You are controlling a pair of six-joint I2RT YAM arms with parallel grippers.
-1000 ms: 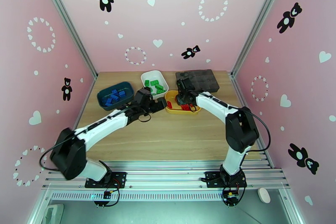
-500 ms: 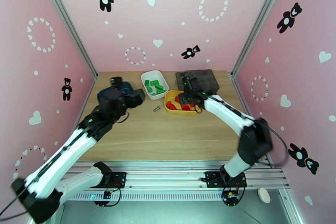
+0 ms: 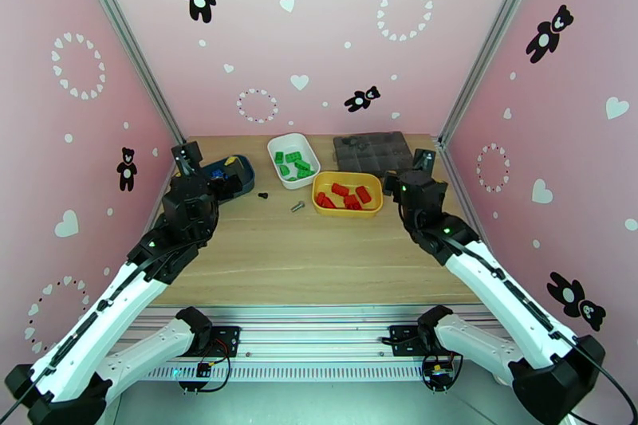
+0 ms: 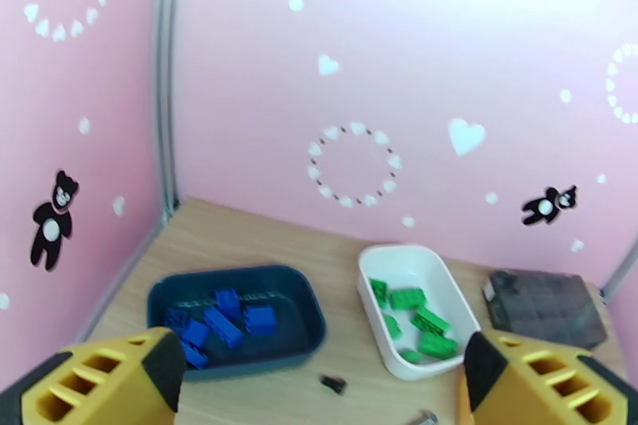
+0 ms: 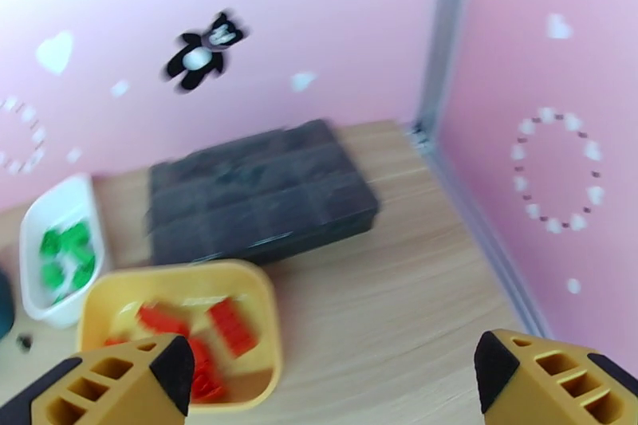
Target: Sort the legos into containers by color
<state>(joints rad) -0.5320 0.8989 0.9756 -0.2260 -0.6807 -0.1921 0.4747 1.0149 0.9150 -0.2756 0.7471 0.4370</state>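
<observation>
Top external view: left gripper (image 3: 209, 170) and right gripper (image 3: 408, 171) both gape empty; the left, by the teal tray's (image 3: 244, 172) 9 o'clock rim, could clip it and spill blue legos (image 4: 219, 323).

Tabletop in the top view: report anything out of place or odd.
A black screw near the teal tray and a silver screw beside the yellow tray lie loose on the bare tabletop, outside any container. Nothing else stands out.
</observation>
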